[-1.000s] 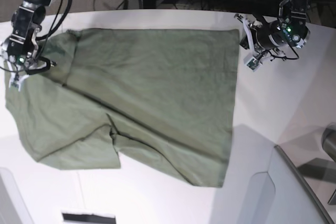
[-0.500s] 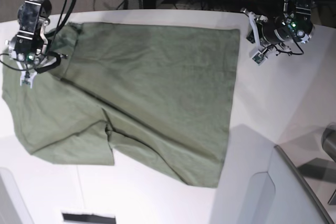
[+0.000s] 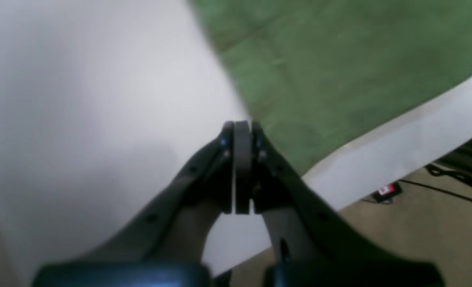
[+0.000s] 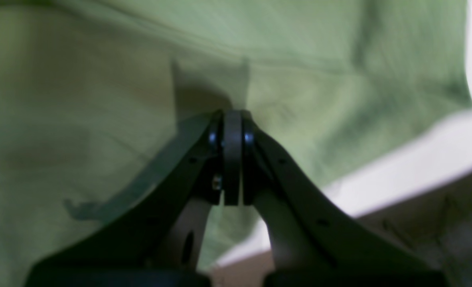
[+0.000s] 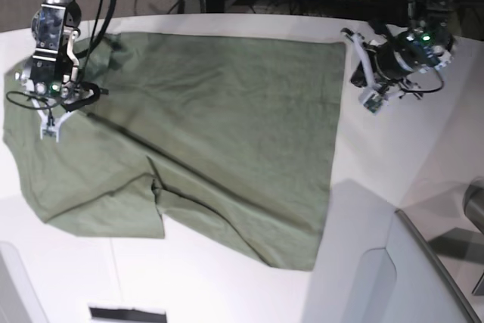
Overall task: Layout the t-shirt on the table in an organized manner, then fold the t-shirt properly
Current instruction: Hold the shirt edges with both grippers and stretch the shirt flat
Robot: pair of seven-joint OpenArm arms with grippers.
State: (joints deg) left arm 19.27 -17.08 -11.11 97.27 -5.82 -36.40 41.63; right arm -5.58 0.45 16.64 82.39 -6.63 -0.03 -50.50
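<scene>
The t-shirt lies spread on the table, mostly flat. Its far edge runs close along the table's curved far rim. Its straight hem edge faces the left gripper, and a sleeve is folded inward near its near edge. Bare table lies open beyond the hem side and along the shirt's near side, up to the grey angled panel. The left gripper hangs just off the hem corner over bare table, fingers pressed together with nothing between them. The right gripper hangs over the shirt's opposite end, fingers likewise pressed together and empty. No containers are visible.
</scene>
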